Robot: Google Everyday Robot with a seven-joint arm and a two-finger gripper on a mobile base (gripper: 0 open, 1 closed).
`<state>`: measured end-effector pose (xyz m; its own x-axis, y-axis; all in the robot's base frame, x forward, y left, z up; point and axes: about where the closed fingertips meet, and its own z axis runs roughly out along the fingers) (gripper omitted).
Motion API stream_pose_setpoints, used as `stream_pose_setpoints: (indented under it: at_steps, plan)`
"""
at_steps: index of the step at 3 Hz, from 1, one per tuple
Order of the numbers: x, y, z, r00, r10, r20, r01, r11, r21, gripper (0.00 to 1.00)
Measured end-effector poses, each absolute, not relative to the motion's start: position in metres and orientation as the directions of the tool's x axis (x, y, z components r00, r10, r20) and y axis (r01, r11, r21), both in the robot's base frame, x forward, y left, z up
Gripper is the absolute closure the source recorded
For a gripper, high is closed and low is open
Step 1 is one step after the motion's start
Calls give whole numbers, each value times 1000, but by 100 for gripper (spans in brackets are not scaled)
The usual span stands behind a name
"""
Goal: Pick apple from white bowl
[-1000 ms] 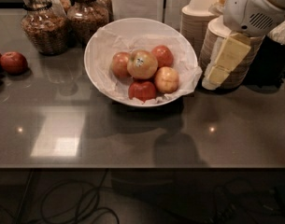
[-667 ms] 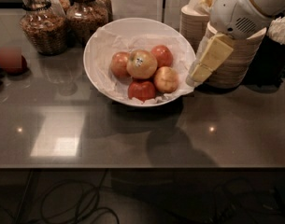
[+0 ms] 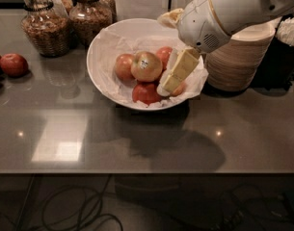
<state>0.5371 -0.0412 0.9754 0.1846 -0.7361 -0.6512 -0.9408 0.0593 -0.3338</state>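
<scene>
Dark cables (image 3: 74, 211) are seen on the floor along the bottom edge of the frame. Above them a glossy grey table (image 3: 137, 143) is spread across the whole width. The white bowl (image 3: 100, 57), lined with crinkled paper, is set on it a little above the centre. The apple (image 3: 146, 66) (yellow-green, with a small white sticker facing up) is found in the middle of the bowl, resting on top of the other fruit. It is touched by a smaller red apple (image 3: 123, 66) on its left, and a second red one (image 3: 145, 93) is placed just below it.

The gripper (image 3: 169, 83) is held above the right half of the bowl, just beside the apple and not on it. It is open. It is carried by a white arm (image 3: 233, 8) entering from the upper right.

A loose apple (image 3: 14, 64) is seen at the left edge. A stack of beige paper bowls (image 3: 238, 57) is placed at the right, and two glass jars (image 3: 43, 28) are stood at the upper left.
</scene>
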Motion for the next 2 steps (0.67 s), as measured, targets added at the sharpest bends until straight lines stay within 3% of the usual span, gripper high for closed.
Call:
stream_pose_setpoints:
  at_steps: [2]
  plan:
    - [557,-21,951,217,-713,-667,-944,22,-330,0]
